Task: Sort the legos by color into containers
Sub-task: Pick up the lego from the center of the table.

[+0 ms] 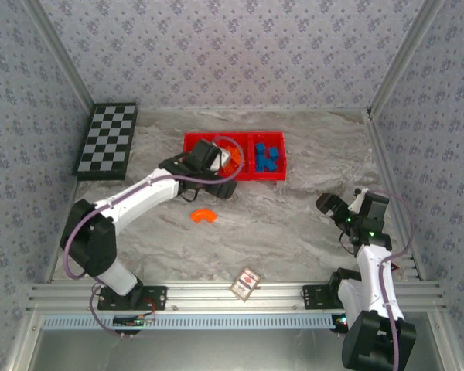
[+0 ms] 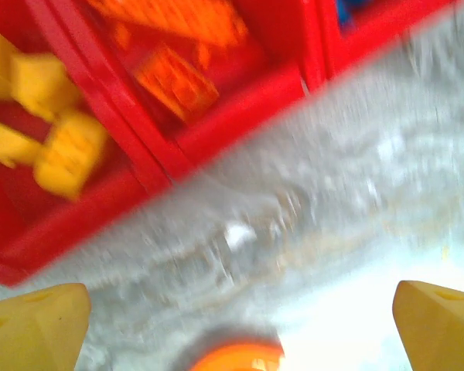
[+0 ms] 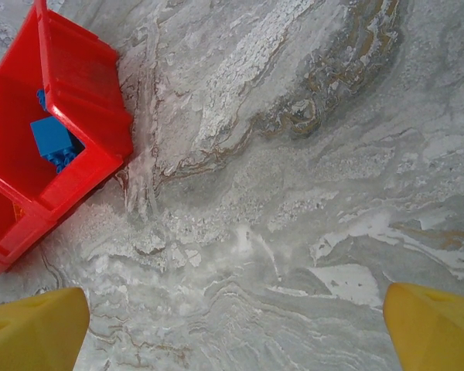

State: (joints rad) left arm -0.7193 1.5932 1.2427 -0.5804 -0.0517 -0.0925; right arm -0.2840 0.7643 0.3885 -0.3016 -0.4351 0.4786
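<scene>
yellow-fingered left end effector (image 2: 240, 305), right end effector (image 3: 236, 305) spread wide, empty; card (image 1: 246, 282) print illegible

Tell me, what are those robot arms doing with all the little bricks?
They are sorting bricks by color into a red tray. Yellow bricks lie in its left compartment, orange bricks in the middle and blue bricks on the right. The left pincer is open and empty, just in front of the tray. One curved orange brick lies on the table, not yet sorted. The right pincer hangs open over bare table.
</scene>
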